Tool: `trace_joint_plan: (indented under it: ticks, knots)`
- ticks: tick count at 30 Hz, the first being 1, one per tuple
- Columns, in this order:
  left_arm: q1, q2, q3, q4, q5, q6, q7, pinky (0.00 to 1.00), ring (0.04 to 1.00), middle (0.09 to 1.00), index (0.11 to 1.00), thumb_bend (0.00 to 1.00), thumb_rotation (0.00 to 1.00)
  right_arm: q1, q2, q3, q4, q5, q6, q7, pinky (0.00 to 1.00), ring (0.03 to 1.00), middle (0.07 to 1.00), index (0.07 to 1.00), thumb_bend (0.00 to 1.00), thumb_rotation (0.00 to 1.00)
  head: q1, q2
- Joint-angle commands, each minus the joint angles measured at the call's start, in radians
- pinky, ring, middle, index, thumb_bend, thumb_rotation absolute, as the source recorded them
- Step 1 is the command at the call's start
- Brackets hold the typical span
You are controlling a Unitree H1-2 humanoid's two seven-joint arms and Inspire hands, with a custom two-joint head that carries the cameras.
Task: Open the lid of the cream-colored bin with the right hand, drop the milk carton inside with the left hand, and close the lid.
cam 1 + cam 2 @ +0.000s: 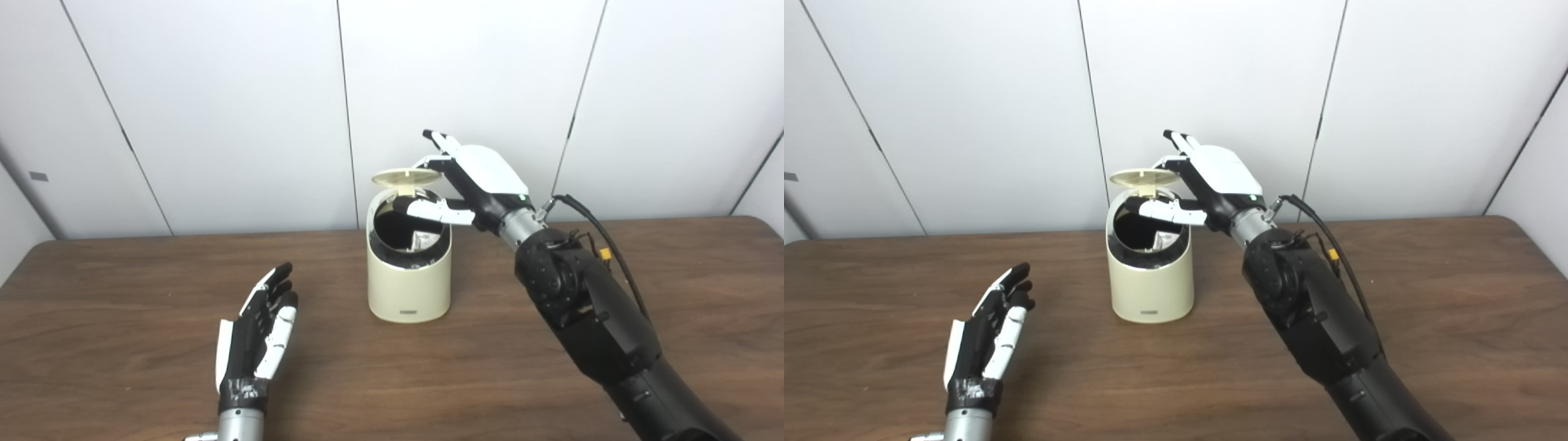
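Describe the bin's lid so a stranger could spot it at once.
On the brown wooden table stands one cream-colored bin, near the white wall. Its lid is the thin round cream disc raised above the bin's dark opening, right beside the right hand.

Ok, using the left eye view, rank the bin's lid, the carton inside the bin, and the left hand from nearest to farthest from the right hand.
1. The lid: raised, right at the fingers of the right hand.
2. The milk carton: just below, inside the cream-colored bin.
3. The left hand: far off on the table's near left side, open and holding nothing.
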Motion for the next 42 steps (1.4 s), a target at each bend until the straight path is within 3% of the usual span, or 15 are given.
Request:
trace_joint_plan:
  ticks: [1, 13, 16, 21, 29, 42]
  knots:
    - [-0.019, -0.005, -0.003, -0.016, 0.020, -0.014, 0.001, 0.81, 0.877, 0.897, 0.876, 0.50, 0.72, -0.037, -0.006, -0.014, -0.045, -0.012, -0.023, -0.016, 1.00, 1.000, 1.000, 0.659, 0.60, 1.00, 0.000, 0.003]
    - [-0.020, -0.006, -0.002, -0.008, 0.033, -0.010, 0.002, 0.80, 0.871, 0.894, 0.883, 0.48, 0.71, -0.011, -0.012, -0.027, -0.081, -0.034, -0.014, -0.008, 0.96, 1.000, 1.000, 0.704, 0.58, 1.00, 0.003, 0.019]
    - [-0.021, -0.007, 0.000, -0.005, 0.031, -0.019, 0.005, 0.80, 0.882, 0.904, 0.893, 0.46, 0.66, -0.001, -0.011, -0.023, -0.088, -0.045, -0.009, 0.002, 0.94, 1.000, 1.000, 0.720, 0.59, 1.00, 0.002, 0.021]
    - [-0.022, -0.014, 0.008, 0.003, 0.027, -0.036, 0.014, 0.81, 0.885, 0.907, 0.938, 0.48, 0.61, 0.014, -0.009, -0.014, -0.112, -0.065, 0.016, 0.045, 0.96, 1.000, 1.000, 0.722, 0.58, 1.00, 0.003, 0.023]
    - [-0.019, -0.017, 0.009, -0.008, 0.038, -0.023, 0.015, 0.76, 0.861, 0.898, 0.937, 0.50, 0.59, 0.050, -0.013, 0.002, -0.134, -0.094, 0.009, 0.068, 0.97, 1.000, 1.000, 0.701, 0.58, 1.00, 0.005, 0.029]
    - [-0.011, -0.015, 0.004, -0.026, 0.066, -0.004, 0.009, 0.82, 0.881, 0.898, 0.925, 0.47, 0.54, 0.110, -0.024, 0.021, -0.163, -0.134, -0.006, 0.079, 1.00, 1.000, 1.000, 0.707, 0.59, 1.00, 0.007, 0.039]
